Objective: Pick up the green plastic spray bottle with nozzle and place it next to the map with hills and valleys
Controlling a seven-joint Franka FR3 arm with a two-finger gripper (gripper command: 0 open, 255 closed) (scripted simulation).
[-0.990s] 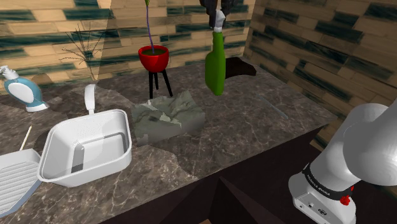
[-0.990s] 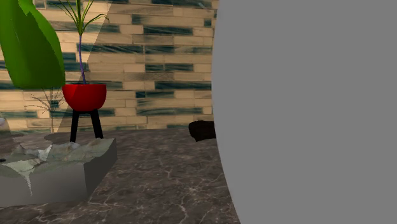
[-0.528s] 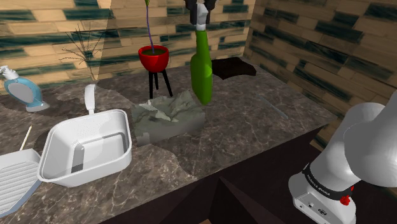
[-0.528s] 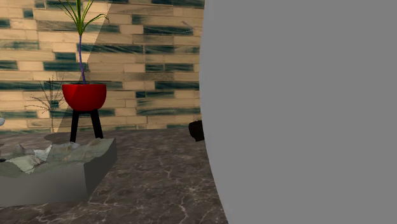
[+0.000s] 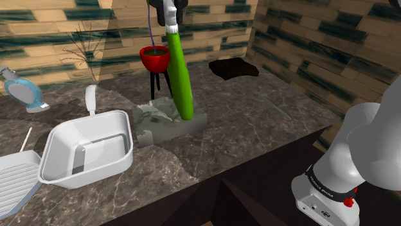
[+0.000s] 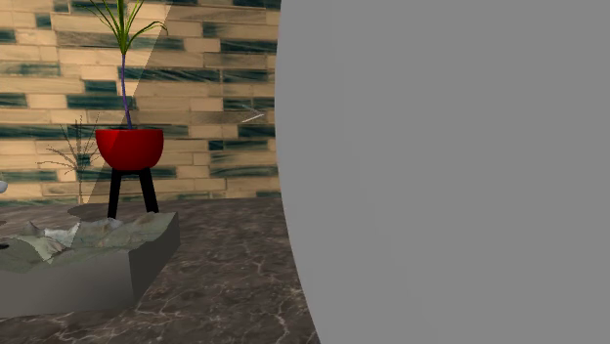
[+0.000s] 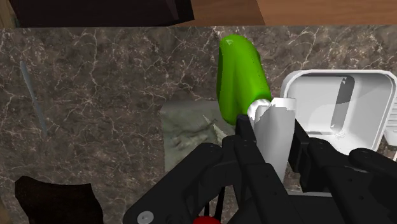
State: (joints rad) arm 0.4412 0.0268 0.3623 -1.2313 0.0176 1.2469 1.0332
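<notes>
The black tool point(image 7: 270, 139) is clamped on the white nozzle point(image 7: 275, 127) of the spray bottle point(image 7: 238, 76), one finger on each side of it. The bottle's body is smooth, glossy green, long and slim with a rounded base.

In the shoulder view the tool point(image 5: 171, 8) sits at the top edge. The spray bottle point(image 5: 180, 77) hangs from it by the nozzle, tilted so that its base swings toward that view's right. The base lies over the near right part of the map point(image 5: 166, 121); I cannot tell whether the two touch.

The map is a thick grey-green slab with flat cut sides and a crumpled top of ridges and hollows. It lies on a dark marble worktop point(image 5: 257, 122) veined in pale lines.

Just behind the map stands a glossy red bowl-shaped pot point(image 5: 155, 59) on thin black legs, with a purple stem rising from it. To the shoulder view's left of the map is a white, round-cornered sink basin point(image 5: 87, 151), and a ribbed white rack point(image 5: 13, 183) is further left. A pale blue and white bottle point(image 5: 22, 91) stands at the far left, and a flat black lump point(image 5: 234, 67) lies far right.

In the second exterior view, the map point(image 6: 83, 259) and the pot point(image 6: 129, 149) stand before a wall of tan and teal bricks point(image 6: 215, 88). A plain grey mass point(image 6: 440, 176) covers that view's right.
</notes>
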